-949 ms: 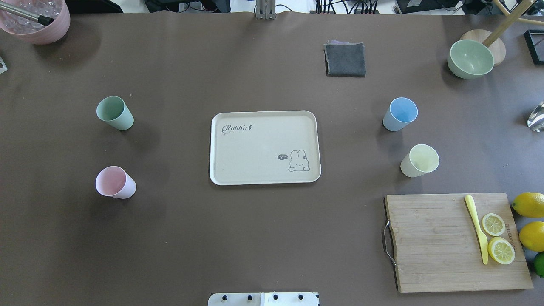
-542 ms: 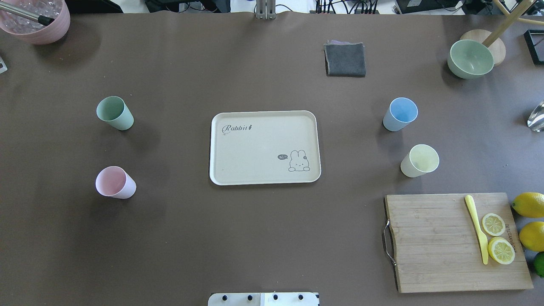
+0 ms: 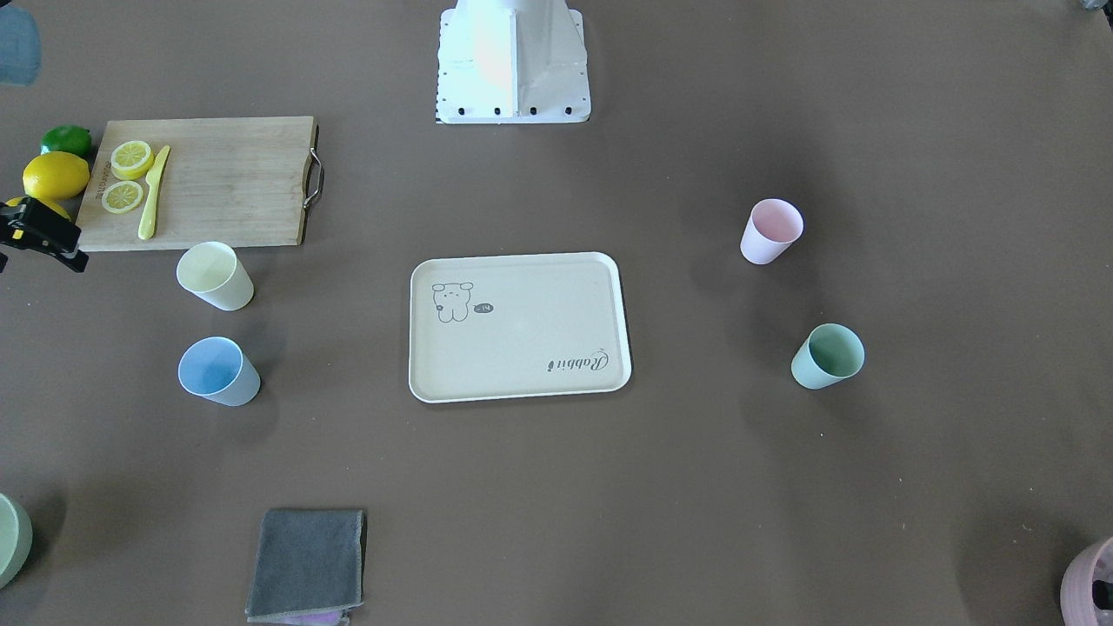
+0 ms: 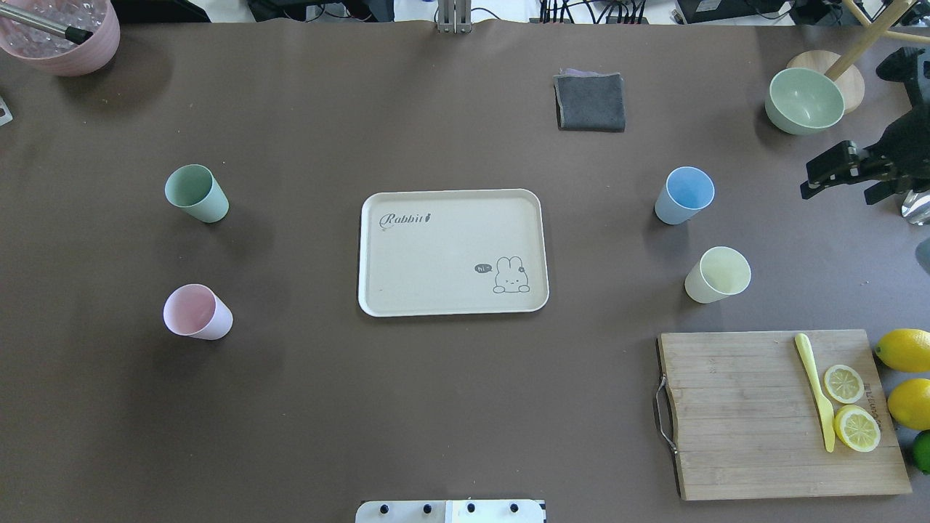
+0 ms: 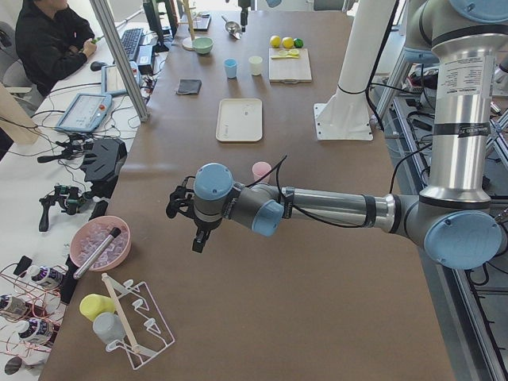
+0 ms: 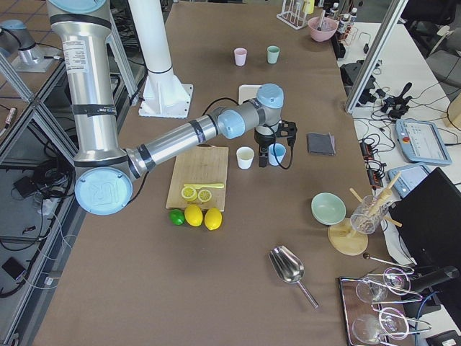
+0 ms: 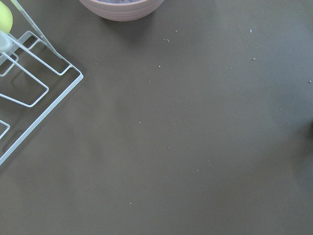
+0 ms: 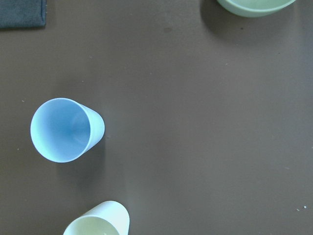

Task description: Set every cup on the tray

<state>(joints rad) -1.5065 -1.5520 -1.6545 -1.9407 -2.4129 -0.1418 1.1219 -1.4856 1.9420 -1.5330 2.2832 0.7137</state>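
Observation:
The cream rabbit tray (image 4: pixel 436 250) lies mid-table with nothing on it. The mint cup (image 4: pixel 195 192) and pink cup (image 4: pixel 196 312) stand upright to its left. The blue cup (image 4: pixel 683 195) and pale yellow cup (image 4: pixel 716 274) stand to its right, and both show in the right wrist view, blue (image 8: pixel 66 129) and yellow (image 8: pixel 98 221). My right gripper (image 4: pixel 835 190) hangs high at the right edge, right of the blue cup, and looks open and empty. My left gripper (image 5: pixel 186 218) hovers beyond the table's left end; it is open.
A wooden cutting board (image 4: pixel 734 414) with a yellow knife and lemon slices lies front right, with lemons beside it. A grey cloth (image 4: pixel 590 102) and a pale-green bowl (image 4: pixel 804 100) sit at the back right. A ribbed pink pot (image 4: pixel 62 36) stands back left, with a wire rack (image 7: pixel 29 88) near it.
My right gripper has come into the overhead view at the right edge. The cups and tray have not moved.

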